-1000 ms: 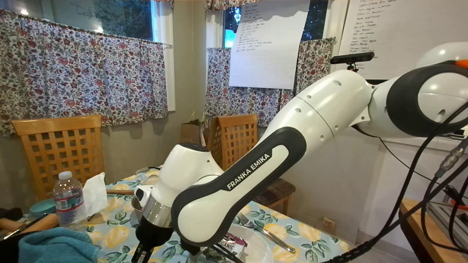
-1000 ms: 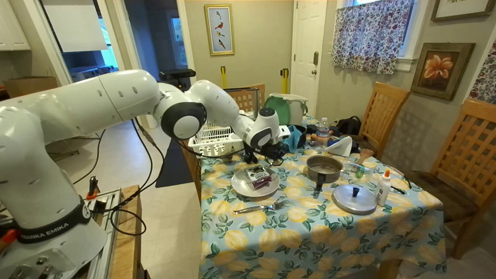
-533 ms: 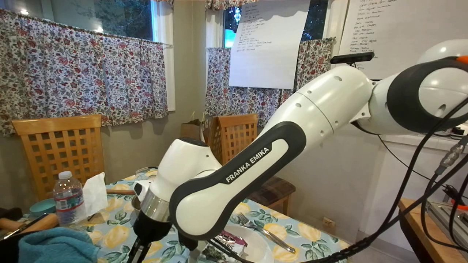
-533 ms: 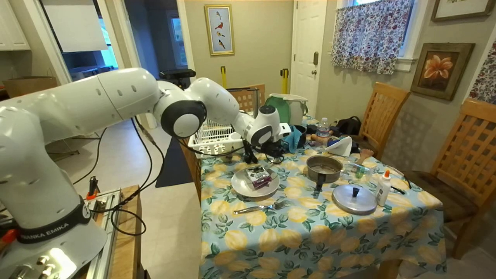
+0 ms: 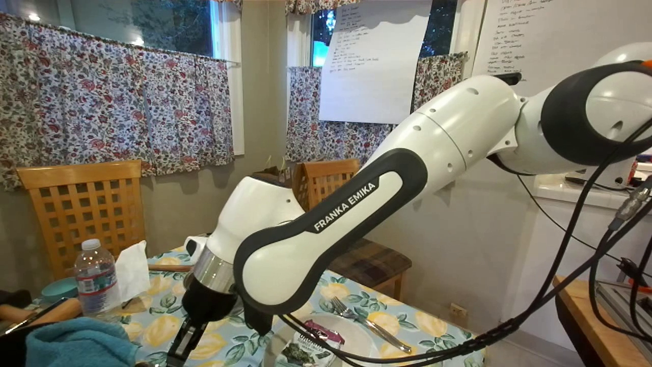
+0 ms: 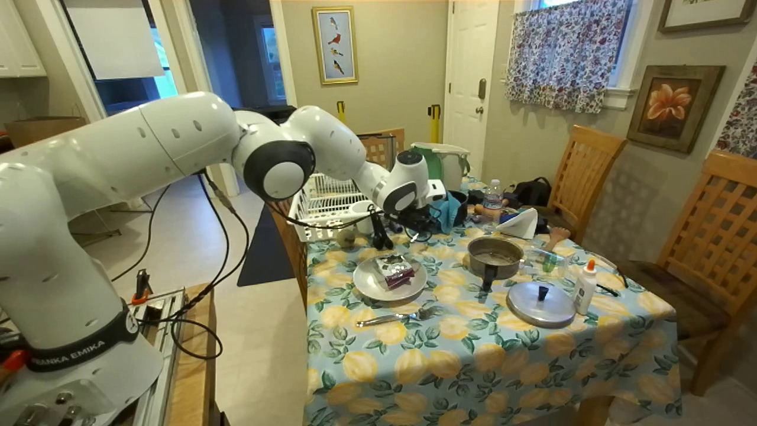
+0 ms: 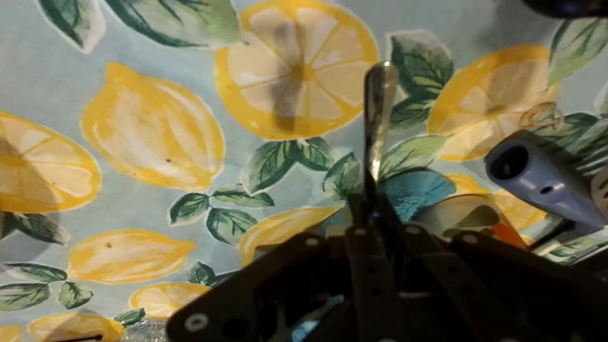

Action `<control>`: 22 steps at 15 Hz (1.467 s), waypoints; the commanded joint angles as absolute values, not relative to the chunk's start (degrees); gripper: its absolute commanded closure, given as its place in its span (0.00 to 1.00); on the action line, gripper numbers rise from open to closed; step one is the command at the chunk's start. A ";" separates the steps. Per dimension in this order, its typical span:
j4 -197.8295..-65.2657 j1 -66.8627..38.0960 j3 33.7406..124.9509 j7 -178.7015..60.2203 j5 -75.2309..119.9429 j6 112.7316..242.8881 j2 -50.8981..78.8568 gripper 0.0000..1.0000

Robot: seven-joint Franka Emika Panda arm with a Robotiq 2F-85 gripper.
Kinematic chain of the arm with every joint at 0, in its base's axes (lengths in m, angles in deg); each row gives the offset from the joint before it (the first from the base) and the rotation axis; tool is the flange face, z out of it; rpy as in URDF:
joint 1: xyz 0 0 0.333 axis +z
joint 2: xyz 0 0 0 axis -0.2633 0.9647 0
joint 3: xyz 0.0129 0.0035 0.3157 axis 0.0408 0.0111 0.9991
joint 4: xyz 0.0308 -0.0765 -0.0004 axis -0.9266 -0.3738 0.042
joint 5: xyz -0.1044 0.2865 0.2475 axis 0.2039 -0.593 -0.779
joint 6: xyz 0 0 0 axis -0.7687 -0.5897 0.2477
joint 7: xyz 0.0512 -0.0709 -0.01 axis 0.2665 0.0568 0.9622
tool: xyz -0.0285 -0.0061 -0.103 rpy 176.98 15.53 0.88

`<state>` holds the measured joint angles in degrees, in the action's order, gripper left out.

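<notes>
In the wrist view, my gripper (image 7: 373,209) is shut on a slim metal utensil (image 7: 380,109), whose rounded handle end sticks out beyond the fingertips over the lemon-print tablecloth (image 7: 142,209). The utensil's other end is hidden behind the dark jaws. Beside the fingers lie a blue-green round piece (image 7: 418,187), a pale item with olive and orange shapes (image 7: 479,213) and a grey-purple hollow object (image 7: 546,185). In an exterior view the gripper (image 5: 177,357) points down at the bottom edge. Elsewhere it hangs beyond the white plate (image 6: 368,287) with a snack packet (image 6: 395,269).
A fork (image 6: 390,319) lies before the plate. A pot (image 6: 494,260), a lid (image 6: 532,307) and a glue bottle (image 6: 585,290) stand to one side. Behind are a white dish rack (image 6: 325,228), a blue cloth (image 6: 447,210) and a water bottle (image 5: 95,280).
The arm has risen, lifting the gripper away from the table and slightly away from the plate. More of the snack packet now shows. Plate, fork and pot have not moved.
</notes>
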<state>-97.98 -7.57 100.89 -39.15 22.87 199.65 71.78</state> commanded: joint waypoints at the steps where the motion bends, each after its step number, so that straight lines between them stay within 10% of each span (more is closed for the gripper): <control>1: -106.80 -10.28 103.92 -39.79 21.05 198.71 66.19 0.98; 22: -152.91 -0.14 87.40 -69.14 13.44 221.03 37.87 0.98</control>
<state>-145.19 -1.15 88.74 -68.37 15.29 218.98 43.37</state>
